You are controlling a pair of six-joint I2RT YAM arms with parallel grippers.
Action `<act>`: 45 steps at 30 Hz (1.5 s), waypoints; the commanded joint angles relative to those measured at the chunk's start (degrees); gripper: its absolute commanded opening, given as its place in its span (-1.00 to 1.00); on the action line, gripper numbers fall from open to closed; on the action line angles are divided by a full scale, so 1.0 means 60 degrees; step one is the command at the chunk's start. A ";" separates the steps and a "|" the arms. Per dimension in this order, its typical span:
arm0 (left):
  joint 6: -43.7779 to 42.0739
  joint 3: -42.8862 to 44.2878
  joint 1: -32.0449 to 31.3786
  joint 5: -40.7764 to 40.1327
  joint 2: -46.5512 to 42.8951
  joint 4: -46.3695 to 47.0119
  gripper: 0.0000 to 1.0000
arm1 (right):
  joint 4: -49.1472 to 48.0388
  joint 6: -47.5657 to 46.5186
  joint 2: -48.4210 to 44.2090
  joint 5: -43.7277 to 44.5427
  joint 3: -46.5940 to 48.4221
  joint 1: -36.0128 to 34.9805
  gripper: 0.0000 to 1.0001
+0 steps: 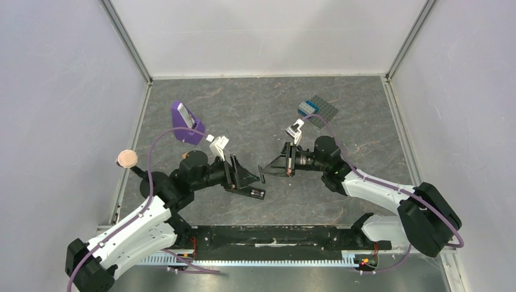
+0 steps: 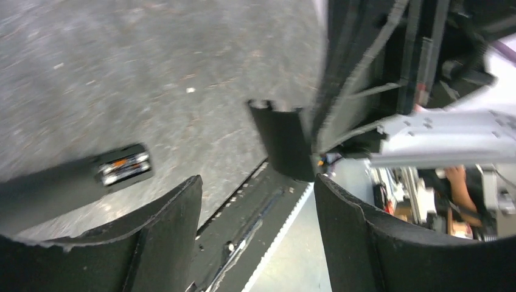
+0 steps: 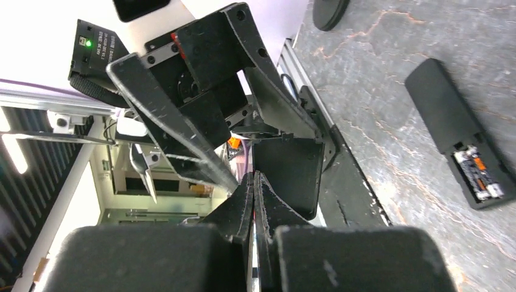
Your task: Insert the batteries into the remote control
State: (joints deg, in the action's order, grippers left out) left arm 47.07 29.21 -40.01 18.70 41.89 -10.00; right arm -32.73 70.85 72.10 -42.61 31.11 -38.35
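The remote control (image 1: 248,192) lies flat on the table under the two gripper tips. Its end compartment is uncovered, and the batteries (image 3: 481,176) lie inside it side by side. The remote (image 3: 441,109) and batteries (image 2: 125,165) also show in the left wrist view, on the remote (image 2: 55,182). My left gripper (image 1: 242,175) hangs well above the remote, open and empty (image 2: 257,179). My right gripper (image 1: 264,171) faces it, jaws pressed together (image 3: 252,177), pinching the side edge of a small black plate, seemingly the battery cover (image 3: 286,176) (image 2: 283,140).
A purple stand (image 1: 185,121) with a white device is at the back left. A dark grey studded baseplate (image 1: 321,111) with a blue brick is at the back right. White pieces (image 1: 296,129) (image 1: 219,145) and an orange-brown disc (image 1: 126,159) lie about. A black rail (image 1: 274,234) runs along the near edge.
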 commanded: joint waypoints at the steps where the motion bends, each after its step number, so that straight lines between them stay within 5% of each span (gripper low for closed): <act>1: -0.1026 -0.0024 -0.0042 0.2226 -0.0102 0.2944 0.47 | -0.1387 0.0981 -0.0005 0.0021 0.0481 -0.0141 -1.00; 10: 0.0084 -0.0360 -0.0028 0.1883 -0.0188 0.4558 0.49 | -0.3262 0.2477 0.0389 -0.0124 0.0892 -0.0154 -1.00; 17: 0.0766 -0.0257 0.0040 0.0906 -0.0574 0.4712 0.51 | -0.2703 0.2099 0.0125 -0.0194 0.0724 -0.0171 -1.00; 30: 0.1931 -0.0599 0.0029 0.1504 0.0631 0.6223 0.52 | -0.3177 0.2549 0.0141 -0.0077 0.0879 -0.0197 -1.00; 45: 0.2115 -0.0974 0.0036 0.1414 0.0592 0.6343 -0.50 | -0.2806 0.2456 0.0283 0.0110 0.0835 -0.0215 -0.90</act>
State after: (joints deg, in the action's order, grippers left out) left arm 58.70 23.81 -39.94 27.14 45.98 25.87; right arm -49.52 86.41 73.95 -42.61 34.33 -39.29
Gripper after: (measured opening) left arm 0.533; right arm 0.005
